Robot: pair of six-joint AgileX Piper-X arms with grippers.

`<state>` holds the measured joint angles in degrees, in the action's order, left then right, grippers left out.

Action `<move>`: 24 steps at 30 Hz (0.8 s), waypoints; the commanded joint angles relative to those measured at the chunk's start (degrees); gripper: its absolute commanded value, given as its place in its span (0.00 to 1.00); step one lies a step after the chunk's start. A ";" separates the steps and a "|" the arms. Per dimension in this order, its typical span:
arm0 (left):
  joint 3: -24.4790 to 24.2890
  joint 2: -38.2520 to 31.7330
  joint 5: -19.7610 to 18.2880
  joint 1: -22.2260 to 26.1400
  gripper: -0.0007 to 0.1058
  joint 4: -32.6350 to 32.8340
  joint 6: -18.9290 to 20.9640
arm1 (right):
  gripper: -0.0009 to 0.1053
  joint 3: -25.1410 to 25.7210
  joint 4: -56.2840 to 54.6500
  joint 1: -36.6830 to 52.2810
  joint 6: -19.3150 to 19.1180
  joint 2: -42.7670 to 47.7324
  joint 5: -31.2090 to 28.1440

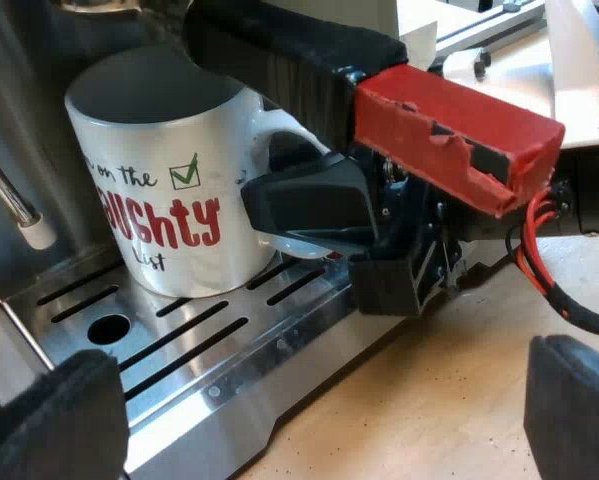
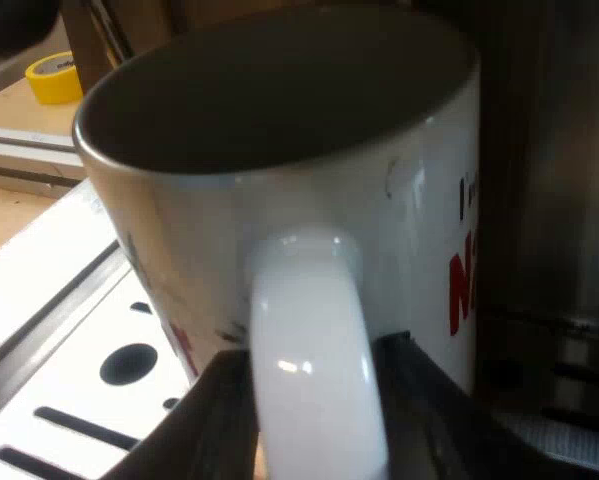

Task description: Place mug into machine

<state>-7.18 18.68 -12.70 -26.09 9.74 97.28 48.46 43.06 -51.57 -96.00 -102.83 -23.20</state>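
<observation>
A white mug with red and black lettering stands upright on the espresso machine's slotted drip tray, under the machine's front. My right gripper is at the mug's handle. From its own camera the white handle runs between its two black fingers, which press on both sides of it, so my right gripper is shut on the mug. My left gripper stands open over the tray's edge and the table, holding nothing.
The holder's dark handle with its red end juts out just above the mug and the right gripper. A steam wand hangs beside the mug. Wooden table lies beyond the tray. A yellow tape roll lies farther off.
</observation>
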 commanded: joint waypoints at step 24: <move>-9.17 -14.90 0.47 -0.21 0.77 14.84 0.27 | 0.07 -10.58 -27.91 -15.96 -0.36 38.08 -18.92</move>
<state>-14.65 5.56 -12.36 -26.09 23.75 97.28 37.62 15.26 -66.97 -96.00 -65.37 -38.61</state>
